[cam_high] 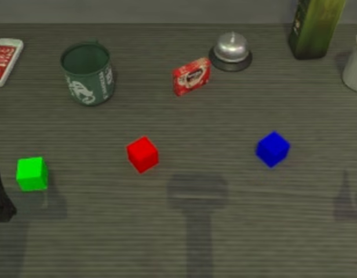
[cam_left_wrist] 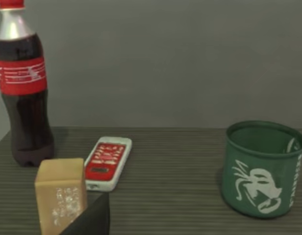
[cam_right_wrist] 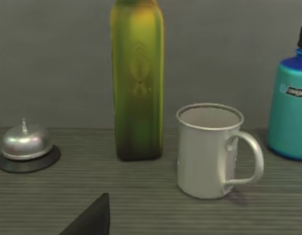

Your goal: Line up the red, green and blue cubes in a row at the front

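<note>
Three small cubes lie apart across the middle of the table in the top view: the green cube at the left, the red cube near the centre, and the blue cube to the right. My left gripper shows as a dark shape at the left edge, just in front of the green cube and not touching it. Its wrist view shows one dark finger off to one side with a tan block beside it. My right arm is outside the top view. One finger shows in its wrist view, holding nothing.
Along the back stand a dark green mug, a red-and-white packet, a silver bell, a green bottle, a white mug and a red-and-white handset. A cola bottle, a tan block and a teal flask show in the wrist views.
</note>
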